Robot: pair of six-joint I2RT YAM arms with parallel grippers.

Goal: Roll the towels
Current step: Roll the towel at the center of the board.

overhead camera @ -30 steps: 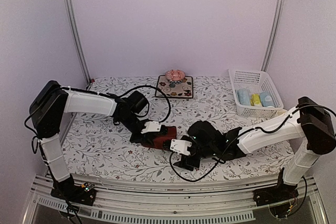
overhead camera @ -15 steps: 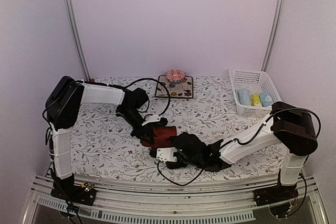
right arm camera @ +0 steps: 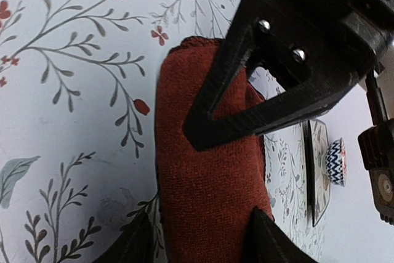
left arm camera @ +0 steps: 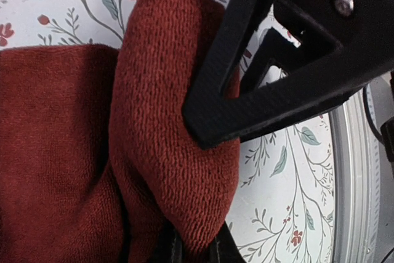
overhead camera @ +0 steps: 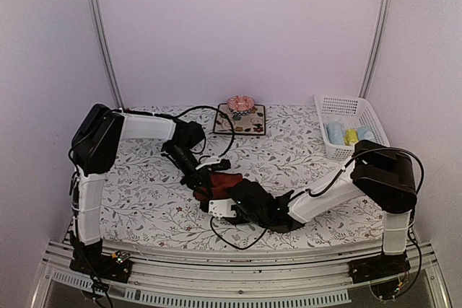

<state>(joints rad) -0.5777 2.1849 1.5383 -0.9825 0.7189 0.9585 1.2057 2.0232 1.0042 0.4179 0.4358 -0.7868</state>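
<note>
**1. Dark red towel** (overhead camera: 222, 181). Plain cloth with a soft, looped terry nap. It lies bunched near the front middle of the worktop (overhead camera: 137, 192), between the two arms. The left wrist view shows one thick lobe with a rounded end doubled over a flatter layer.

**2. Left end effector** (left arm camera: 197, 192). Matte black and angular, with open triangular fingers fastened by screws. The jaws are narrow and pinch the rounded fold of the dark red towel.

**3. Right end effector** (right arm camera: 197, 192). Same black triangular build. Its fingers stand on either side of a thick, rolled-looking end of the same towel, with the upper fingertip touching the nap. The fingers are still closing and do not yet clamp the cloth.

**4. Worktop covering.** White, smooth and flat, printed with grey-green sprigs and small red blossoms.

**5. Basket** (overhead camera: 355, 154). White plastic, rectangular, with slotted walls, at the far right. It holds three small cylindrical rolls side by side:
- a pale blue roll (overhead camera: 334, 133)
- a yellow roll (overhead camera: 351, 137)
- a second pale blue roll (overhead camera: 366, 135)

**6. Floral mat** (overhead camera: 249, 125). Square, dark and flat, at the far middle of the worktop. A small round pink-topped object (overhead camera: 240, 104) rests on it.
</note>
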